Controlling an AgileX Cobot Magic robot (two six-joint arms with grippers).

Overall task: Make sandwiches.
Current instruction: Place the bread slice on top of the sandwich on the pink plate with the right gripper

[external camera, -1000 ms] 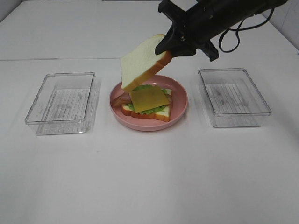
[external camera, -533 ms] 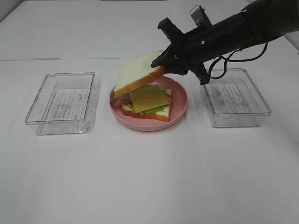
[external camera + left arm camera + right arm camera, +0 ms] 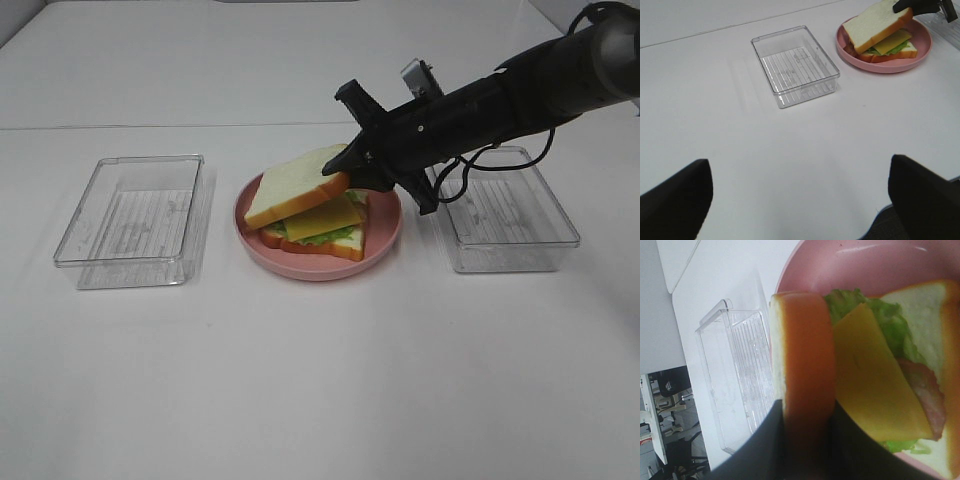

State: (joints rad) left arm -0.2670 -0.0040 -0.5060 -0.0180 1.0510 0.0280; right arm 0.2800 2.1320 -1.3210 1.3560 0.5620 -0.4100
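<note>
On the pink plate [image 3: 388, 232] lies the sandwich stack: a bottom bread slice [image 3: 335, 248], green lettuce [image 3: 322, 237] and yellow cheese [image 3: 330, 214]. My right gripper [image 3: 345, 168] is shut on the crust edge of the top bread slice [image 3: 292, 188], which sits slightly tilted down to the left over the cheese. The right wrist view shows that orange crust [image 3: 807, 355] between the fingers [image 3: 769, 440], with cheese [image 3: 870, 375], lettuce [image 3: 890, 325] and reddish ham [image 3: 925, 390] beneath. My left gripper [image 3: 800, 200] stands wide open over bare table, far from the plate [image 3: 920, 50].
A clear plastic tray [image 3: 135, 215] stands left of the plate and another clear tray [image 3: 500, 205] right of it, under the right arm. The left tray [image 3: 795, 65] also shows in the left wrist view. White table surrounds them.
My right gripper has come down and leftward with the bread slice, which went from steeply tilted high above the plate to nearly flat on the stack.
</note>
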